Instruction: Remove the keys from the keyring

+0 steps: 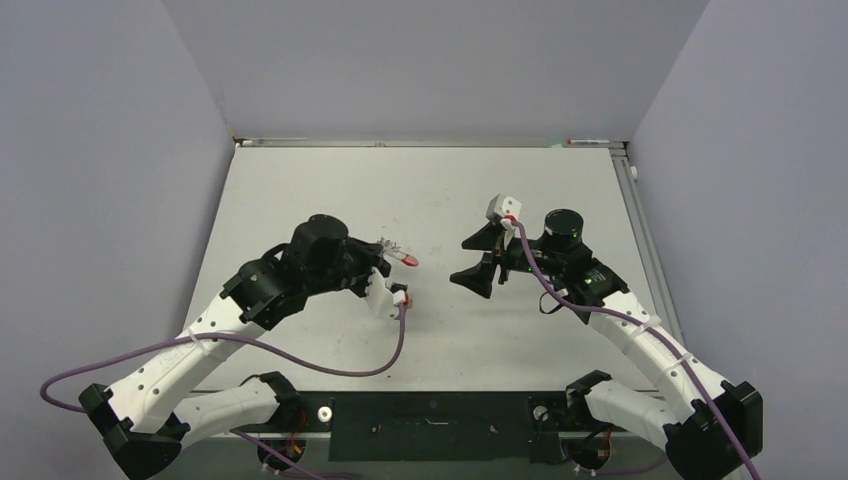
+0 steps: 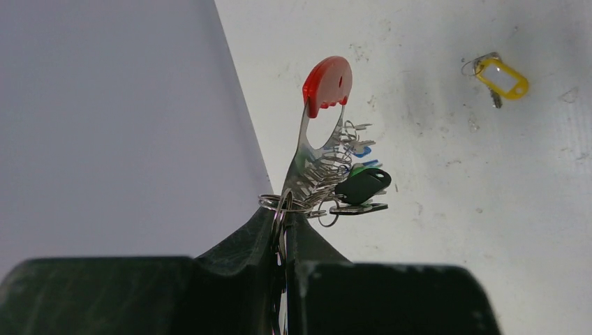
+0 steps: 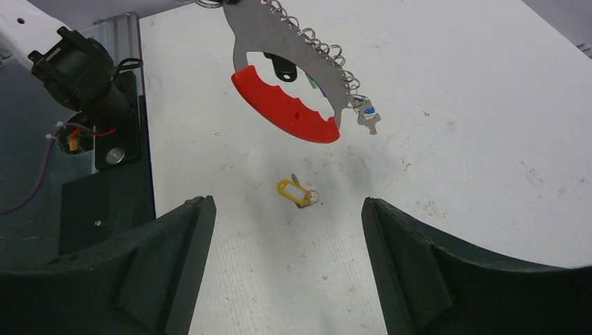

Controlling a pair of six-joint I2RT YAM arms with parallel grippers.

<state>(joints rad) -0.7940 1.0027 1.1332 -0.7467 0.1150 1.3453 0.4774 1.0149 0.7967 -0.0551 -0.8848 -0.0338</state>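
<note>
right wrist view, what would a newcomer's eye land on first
The red crescent keyring hanging at the top, its toothed grey strip strung with small rings and keys, held up by the left tool. Below it, one yellow-tagged key lies alone on the white table, framed by the open right tool.

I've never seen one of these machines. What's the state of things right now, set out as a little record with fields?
left gripper: shut on the keyring, gripping its grey end
right gripper: open, empty, facing the keyring
keyring end: red crescent points away from the left gripper
on the ring: black-tagged key and blue-tagged key, among others
off the ring: yellow-tagged key, lying loose on the table
</note>
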